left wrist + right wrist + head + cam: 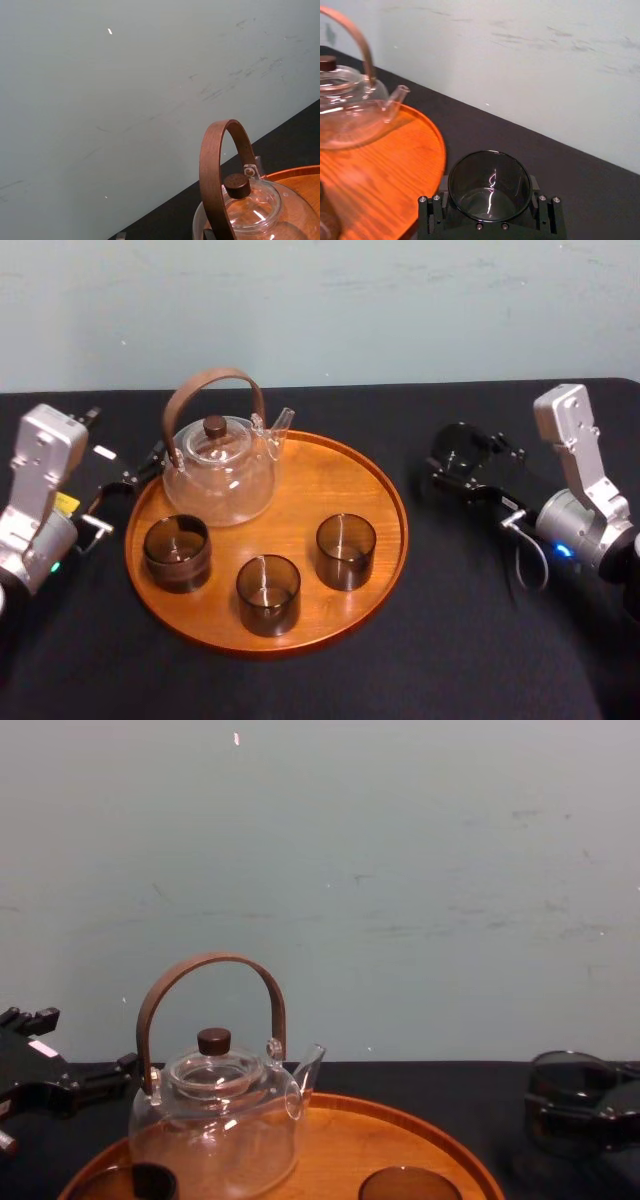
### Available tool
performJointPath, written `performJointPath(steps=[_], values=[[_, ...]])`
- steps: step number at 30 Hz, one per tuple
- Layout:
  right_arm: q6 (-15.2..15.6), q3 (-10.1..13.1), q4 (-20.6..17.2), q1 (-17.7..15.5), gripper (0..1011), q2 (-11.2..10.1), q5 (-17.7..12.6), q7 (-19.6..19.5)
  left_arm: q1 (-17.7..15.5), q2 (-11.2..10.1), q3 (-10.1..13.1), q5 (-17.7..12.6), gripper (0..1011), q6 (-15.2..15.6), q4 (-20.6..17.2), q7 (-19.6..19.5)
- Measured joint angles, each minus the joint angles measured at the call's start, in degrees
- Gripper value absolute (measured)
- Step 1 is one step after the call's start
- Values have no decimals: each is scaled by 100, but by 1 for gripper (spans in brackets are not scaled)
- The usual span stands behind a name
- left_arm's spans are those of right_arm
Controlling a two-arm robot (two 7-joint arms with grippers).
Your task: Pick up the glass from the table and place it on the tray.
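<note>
A smoky dark glass (462,445) stands just right of the round orange-brown tray (330,475), over the black table (450,640). My right gripper (455,472) is shut on it, a finger on either side. In the right wrist view the glass (490,185) sits upright between the black fingers (431,215), close beside the tray's rim (437,145). From the chest view, the glass (568,1095) appears at the far right. My left gripper (135,478) rests at the tray's left rim, by the teapot.
A glass teapot (220,465) with a brown hoop handle stands at the tray's back left. Three smoky glasses (268,592) stand along the tray's front half. The tray's back right part is bare. A pale wall runs behind the table.
</note>
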State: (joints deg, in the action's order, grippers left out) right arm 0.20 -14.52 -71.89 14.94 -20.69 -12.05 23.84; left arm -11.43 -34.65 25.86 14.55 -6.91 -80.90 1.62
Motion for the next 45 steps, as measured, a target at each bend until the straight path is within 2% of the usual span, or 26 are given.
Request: performJointPath(steps=[8,19,45], values=[[-51,-253,-93,128,906,-78,57,185,0,0,0,0,1001,0,0,0],[-21,-519,-115,255,906,-10,70,212,0,0,0,0,1001,0,0,0],[-140,-912,191,620,906,132,71,408,0,0,0,0,1001,0,0,0]])
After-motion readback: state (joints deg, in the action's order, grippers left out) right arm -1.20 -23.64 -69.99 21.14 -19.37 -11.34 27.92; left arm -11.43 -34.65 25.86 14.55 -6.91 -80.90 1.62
